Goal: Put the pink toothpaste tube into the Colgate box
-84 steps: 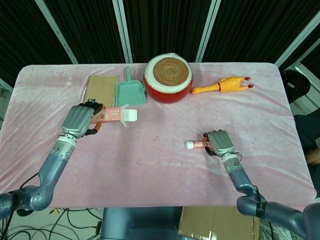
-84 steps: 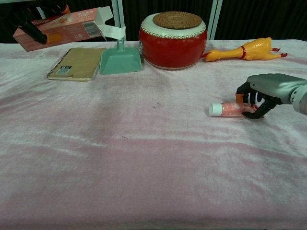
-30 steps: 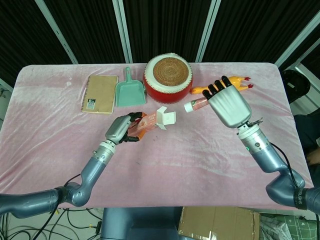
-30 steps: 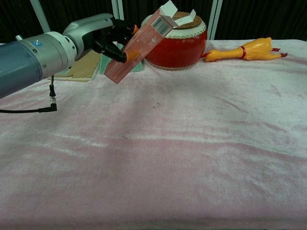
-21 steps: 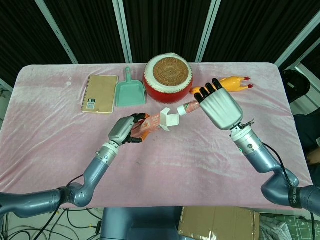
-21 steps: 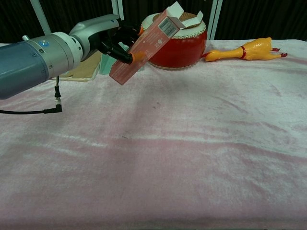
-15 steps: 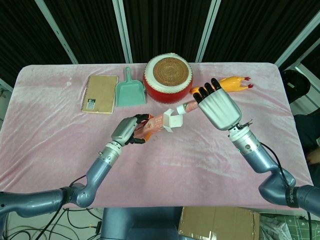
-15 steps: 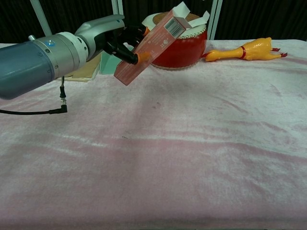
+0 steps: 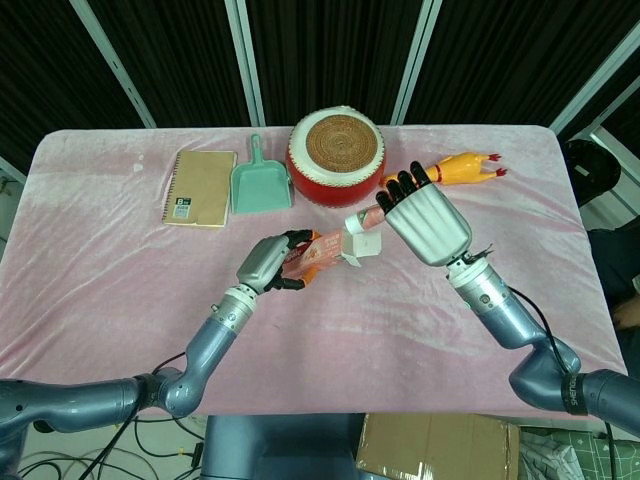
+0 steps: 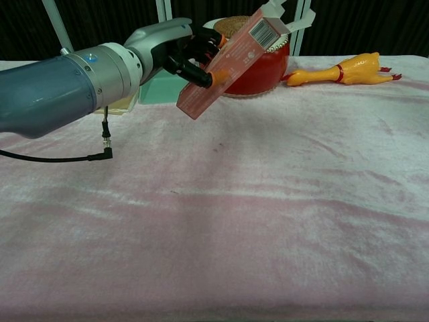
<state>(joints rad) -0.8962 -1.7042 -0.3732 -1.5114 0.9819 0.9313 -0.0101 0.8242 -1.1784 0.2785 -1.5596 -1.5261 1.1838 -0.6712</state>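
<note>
Head view shows the pink toothpaste tube point(image 9: 366, 217), a slim cylinder with a white cap, gripped in the right hand point(image 9: 425, 222), its cap at the flapped mouth of the rectangular cardboard Colgate box point(image 10: 231, 62). The left hand point(image 9: 268, 265) grips that box, tilted, above the plush pink cloth point(image 10: 268, 201). Behind stand a round red drum point(image 9: 335, 157) with woven top and a rubber chicken point(image 9: 450, 168).
</note>
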